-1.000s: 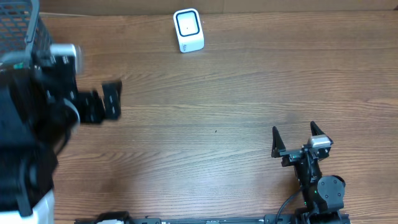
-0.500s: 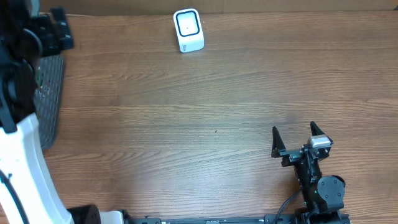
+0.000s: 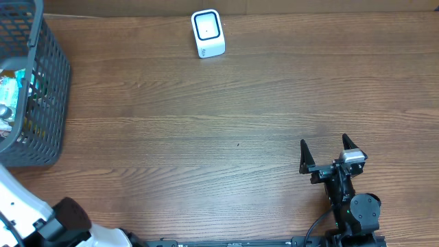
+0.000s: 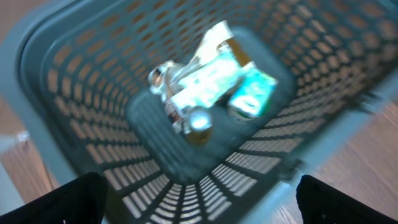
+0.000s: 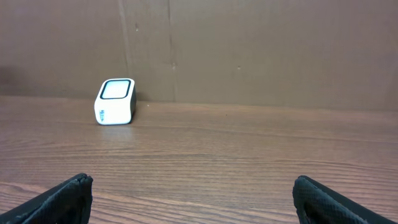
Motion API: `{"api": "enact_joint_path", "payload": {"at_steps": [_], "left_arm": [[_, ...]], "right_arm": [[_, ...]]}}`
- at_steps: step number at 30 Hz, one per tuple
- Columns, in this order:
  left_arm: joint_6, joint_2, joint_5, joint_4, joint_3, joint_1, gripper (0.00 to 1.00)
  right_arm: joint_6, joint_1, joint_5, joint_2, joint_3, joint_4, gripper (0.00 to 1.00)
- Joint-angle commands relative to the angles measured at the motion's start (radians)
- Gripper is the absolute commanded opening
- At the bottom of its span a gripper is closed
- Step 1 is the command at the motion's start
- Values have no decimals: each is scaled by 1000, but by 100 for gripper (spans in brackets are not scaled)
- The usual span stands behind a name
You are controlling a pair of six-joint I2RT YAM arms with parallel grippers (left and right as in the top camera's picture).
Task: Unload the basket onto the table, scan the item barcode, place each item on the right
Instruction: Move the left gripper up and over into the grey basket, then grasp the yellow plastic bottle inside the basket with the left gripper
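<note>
Left gripper (image 4: pixel 200 198) hung above the grey mesh basket (image 3: pixel 51 82) at far left, jaws spread wide, holding nothing. Items (image 4: pixel 208 93), crinkled foil packets, lay on the basket floor. Right gripper (image 3: pixel 330 152) sat near right, jaws apart, empty. White scanner (image 3: pixel 207 33) stood at the table's (image 3: pixel 226 116) far edge, well apart from both.

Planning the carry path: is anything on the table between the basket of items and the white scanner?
Nothing visible does. The table between the mesh basket and the white scanner is bare wood; the items must clear the basket's wall. The right gripper sits off that line.
</note>
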Motion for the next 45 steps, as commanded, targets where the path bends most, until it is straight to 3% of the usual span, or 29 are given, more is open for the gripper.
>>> {"api": "enact_joint_path", "payload": {"at_steps": [1,10,34,42,45], "left_arm": [[-41,40,97,-17,-28,68,100],[2,135,104,0,-126,94,100],[117,459,174,78,-126,90,100],[120,480,195,111,-126,89,90],[121,480,208,115,-126,89,81]], "right_arm": [[-1,-3,-2,-8,-10,5,100],[-1,-3,-2,-8,-10,6,100],[-1,-3,-2,-8,-10,5,100],[-1,-3,-2,-8,-10,6,100],[-1,-3,-2,-8,-10,5,100]]}}
